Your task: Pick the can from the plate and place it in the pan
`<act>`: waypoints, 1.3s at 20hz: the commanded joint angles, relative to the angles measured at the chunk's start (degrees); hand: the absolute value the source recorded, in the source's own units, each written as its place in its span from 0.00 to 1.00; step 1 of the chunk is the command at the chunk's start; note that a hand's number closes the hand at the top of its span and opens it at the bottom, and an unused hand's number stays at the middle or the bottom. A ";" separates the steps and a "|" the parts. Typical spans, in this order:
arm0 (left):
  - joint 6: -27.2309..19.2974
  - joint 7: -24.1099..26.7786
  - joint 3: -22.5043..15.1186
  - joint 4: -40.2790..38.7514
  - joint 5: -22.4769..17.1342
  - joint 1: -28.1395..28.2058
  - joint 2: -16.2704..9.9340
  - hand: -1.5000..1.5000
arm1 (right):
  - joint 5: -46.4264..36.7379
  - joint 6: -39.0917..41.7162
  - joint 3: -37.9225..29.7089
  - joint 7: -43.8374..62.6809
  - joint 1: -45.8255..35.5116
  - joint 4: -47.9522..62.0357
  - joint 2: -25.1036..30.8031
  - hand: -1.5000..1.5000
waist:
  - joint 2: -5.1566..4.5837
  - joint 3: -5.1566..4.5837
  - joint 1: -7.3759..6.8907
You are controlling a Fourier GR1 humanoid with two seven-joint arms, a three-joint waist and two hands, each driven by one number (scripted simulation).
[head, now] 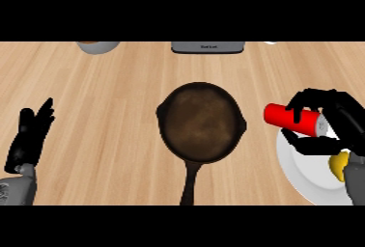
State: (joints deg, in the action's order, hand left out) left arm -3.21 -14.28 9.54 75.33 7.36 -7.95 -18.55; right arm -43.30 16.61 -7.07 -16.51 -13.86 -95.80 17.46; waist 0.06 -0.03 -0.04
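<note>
The right hand's (329,126) fingers (303,106) are clamped on the one red can (294,119), tilted above the single white plate's (303,169) rim at three o'clock. One dark pan (202,120) sits centre-bench. The left hand (30,135) rests at nine o'clock, fingers straight.

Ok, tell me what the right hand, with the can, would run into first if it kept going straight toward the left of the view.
Most likely the pan: its right rim lies just left of the red can held in the right hand. How high the can sits above the counter is unclear, so it may pass over the rim.
</note>
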 commanded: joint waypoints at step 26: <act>2.71 2.10 -0.33 -5.07 1.62 -5.42 0.39 0.50 | 16.40 -29.16 18.70 3.45 -33.31 66.65 -17.45 1.00 | -1.55 0.12 -4.77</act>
State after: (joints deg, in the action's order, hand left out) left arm -1.22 -13.89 9.34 73.71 8.52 -11.14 -17.69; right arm -34.46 -9.55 8.21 -10.70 -46.73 -35.46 0.13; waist -0.93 0.06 -3.28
